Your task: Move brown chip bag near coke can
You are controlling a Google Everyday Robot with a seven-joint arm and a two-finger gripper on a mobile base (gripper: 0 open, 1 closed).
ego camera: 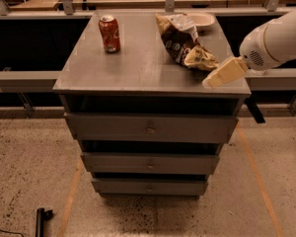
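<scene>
As the gripper [226, 73] hangs low over the front right corner of a grey cabinet [138, 68], a white robot arm [274, 38] reaches in from the right edge of the frame. Its rounded wrist is just off the cabinet's right side, and the tan gripper slants down and to the left towards the top. Whether the gripper is open or closed cannot be told. It grips nothing that can be seen, and it lies just beside the near, tan end of the bag [180, 41], though contact between them cannot be made out.

One cabinet stands on the speckled floor [29, 172], with three drawers [150, 128] stacked below its top. One arm is in view.

One brown chip bag lies crumpled on the right half of the top, running from the back edge towards the front right. One white plate [202, 19] sits at the back right corner, just behind the bag and partly hidden by it.

One coke can [109, 33] stands upright on the left half of the top, towards the back, well apart from the bag.
</scene>
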